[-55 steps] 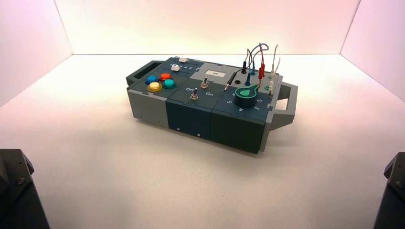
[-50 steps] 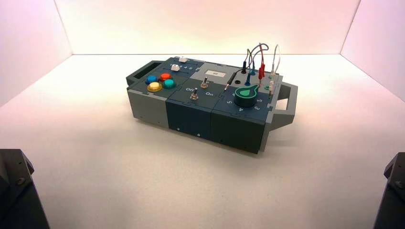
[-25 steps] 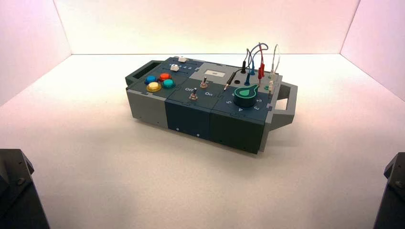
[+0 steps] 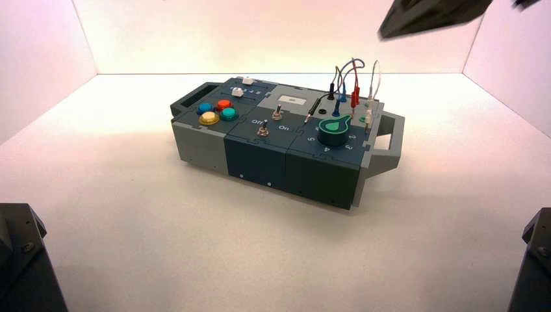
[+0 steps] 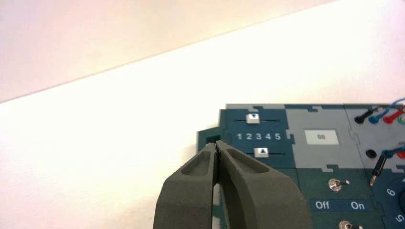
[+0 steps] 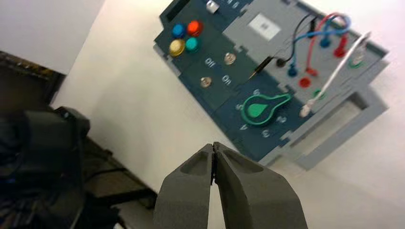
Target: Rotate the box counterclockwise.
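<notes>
A pale worktop [image 4: 195, 253] spreads out smooth and matt, with soft shading and a few faint specks. Behind it stands a plain pale back wall [image 4: 227, 32], its foot meeting the worktop in a straight line. The left wall [image 4: 39, 65] and right wall [image 4: 513, 71] flank the worktop, each meeting the back wall at a corner. At the top right of the high view, a blurred dark shape [image 4: 432, 14] hangs before the back wall; it is my right gripper. In the right wrist view, a flat pale panel [image 6: 47, 28] borders the worktop, with a dim, dark area [image 6: 24, 90] beside it.
</notes>
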`<action>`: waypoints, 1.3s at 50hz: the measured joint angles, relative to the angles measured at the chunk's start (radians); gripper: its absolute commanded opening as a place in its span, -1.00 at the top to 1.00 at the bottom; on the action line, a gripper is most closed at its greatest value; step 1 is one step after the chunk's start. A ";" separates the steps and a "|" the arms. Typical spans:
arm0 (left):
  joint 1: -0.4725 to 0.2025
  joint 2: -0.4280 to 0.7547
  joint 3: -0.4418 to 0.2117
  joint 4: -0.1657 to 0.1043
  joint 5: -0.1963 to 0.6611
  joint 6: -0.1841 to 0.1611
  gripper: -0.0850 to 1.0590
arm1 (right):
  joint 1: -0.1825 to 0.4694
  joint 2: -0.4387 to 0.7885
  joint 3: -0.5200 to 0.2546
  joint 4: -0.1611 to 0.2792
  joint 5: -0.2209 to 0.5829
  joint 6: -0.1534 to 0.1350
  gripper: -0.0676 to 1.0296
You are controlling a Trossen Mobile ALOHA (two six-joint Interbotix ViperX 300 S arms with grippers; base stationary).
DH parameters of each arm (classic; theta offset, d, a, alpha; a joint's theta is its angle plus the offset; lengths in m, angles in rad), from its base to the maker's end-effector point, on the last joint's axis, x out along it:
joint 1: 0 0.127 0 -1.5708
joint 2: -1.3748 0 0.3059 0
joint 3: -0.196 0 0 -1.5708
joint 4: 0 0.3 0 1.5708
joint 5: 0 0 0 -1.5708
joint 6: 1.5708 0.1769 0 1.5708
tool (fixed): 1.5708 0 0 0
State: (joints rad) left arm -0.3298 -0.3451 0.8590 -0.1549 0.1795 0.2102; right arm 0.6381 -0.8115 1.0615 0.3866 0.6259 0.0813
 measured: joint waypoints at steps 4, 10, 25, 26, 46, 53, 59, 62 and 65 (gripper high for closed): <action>-0.005 0.091 -0.075 0.000 0.000 0.002 0.91 | 0.000 0.006 0.000 0.037 0.000 0.000 0.92; -0.008 0.196 -0.158 -0.002 0.000 0.002 0.91 | 0.000 0.018 0.003 0.080 0.002 0.000 0.92; -0.043 0.428 -0.365 -0.002 0.021 0.003 0.91 | 0.000 0.017 0.040 0.156 0.029 -0.003 0.92; -0.044 0.443 -0.379 0.000 0.028 0.002 0.91 | 0.000 0.020 0.041 0.160 0.029 -0.003 0.92; -0.078 0.661 -0.552 0.000 0.092 0.006 0.91 | 0.075 0.135 0.067 0.206 0.031 -0.043 0.91; -0.078 0.683 -0.586 0.000 0.098 0.012 0.91 | 0.152 0.245 0.035 0.206 0.029 -0.046 0.91; -0.080 0.698 -0.609 0.000 0.106 0.025 0.91 | 0.229 0.373 -0.014 0.206 0.028 -0.046 0.91; -0.080 0.706 -0.620 -0.002 0.110 0.035 0.91 | 0.256 0.422 -0.038 0.206 0.025 -0.046 0.91; -0.078 0.712 -0.624 0.000 0.110 0.040 0.91 | 0.270 0.454 -0.054 0.206 0.023 -0.046 0.91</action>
State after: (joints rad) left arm -0.4080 0.3666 0.2347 -0.1549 0.2899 0.2500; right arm 0.9081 -0.3574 1.0078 0.5921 0.6489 0.0353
